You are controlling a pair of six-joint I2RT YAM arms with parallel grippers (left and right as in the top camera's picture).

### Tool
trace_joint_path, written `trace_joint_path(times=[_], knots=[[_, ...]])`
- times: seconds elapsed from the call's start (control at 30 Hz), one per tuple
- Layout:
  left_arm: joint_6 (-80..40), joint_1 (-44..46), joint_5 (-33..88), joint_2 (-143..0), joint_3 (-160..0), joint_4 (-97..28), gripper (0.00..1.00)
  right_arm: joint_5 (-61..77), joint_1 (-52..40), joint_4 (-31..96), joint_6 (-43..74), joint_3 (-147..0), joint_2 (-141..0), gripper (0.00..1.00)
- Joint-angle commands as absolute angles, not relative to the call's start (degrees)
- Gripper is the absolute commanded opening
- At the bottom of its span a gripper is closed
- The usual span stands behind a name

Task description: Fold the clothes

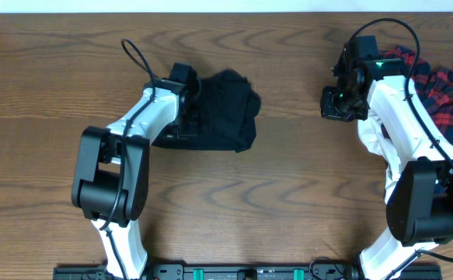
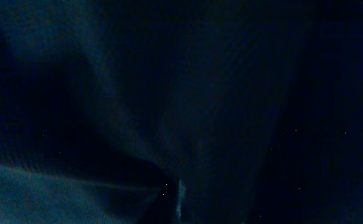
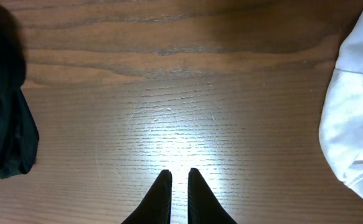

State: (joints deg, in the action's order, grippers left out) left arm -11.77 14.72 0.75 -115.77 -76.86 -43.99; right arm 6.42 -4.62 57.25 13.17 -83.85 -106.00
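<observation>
Left gripper [image 1: 186, 117] is down on the left side of the black shirt [image 1: 230, 109], closed. Its fingers are buried in dark cloth, so can't tell whether any fabric is pinched between them. Left wrist view is wall-to-wall dark shirt fabric [image 2: 169, 93] with one crease running down to the bottom edge; no fingers visible there. The shirt is a bunched, roughly squarish lump on the table [image 1: 288, 194], left of centre and closer to the far edge than the near one; collar and logo not visible from above. Right gripper [image 1: 341, 105] hangs over bare wood toward the far right part of the table, well apart from the shirt. In the right wrist view its tips [image 3: 179, 174] are nearly together with only a slim gap, nothing between them, bare table [image 3: 181, 93] below with a bright glare patch. That same view has a shirt edge [image 3: 0, 112] at the left and a white piece [image 3: 355, 124] at the right. From overhead, the white piece [image 1: 375, 131] sits partly under the right arm, near the right edge. The red-and-navy plaid piece [image 1: 447, 97] lies crumpled at the right edge toward the far right corner, just beside the white one.
</observation>
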Motion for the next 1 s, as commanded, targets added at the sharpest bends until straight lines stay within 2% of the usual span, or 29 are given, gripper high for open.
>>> trace_joint_path(times=[0.0, 0.3, 0.5, 0.67, 0.97], knots=[[-11.49, 14.37, 5.02, -119.07, -75.22, -47.11, 0.06, 6.46, -5.06, 57.23, 12.62, -84.38, -105.43, 0.09], [-10.70, 13.74, 5.28, -116.07, -75.50, -47.62, 0.06, 6.46, -5.06, 57.10, 12.60, -84.38, -105.43, 0.09], [-10.52, 13.67, -0.78, -105.47, -75.68, -46.70, 0.06, 6.46, -5.06, 56.82, 12.60, -84.38, -105.43, 0.09], [-10.55, 13.85, -0.67, -96.47, -75.68, -39.22, 0.07, 6.46, -5.06, 56.77, 12.62, -84.38, -105.43, 0.09], [-10.61, 13.85, 3.05, -101.23, -75.66, -30.33, 0.07, 6.48, -5.06, 57.25, 12.82, -84.38, -105.43, 0.09]])
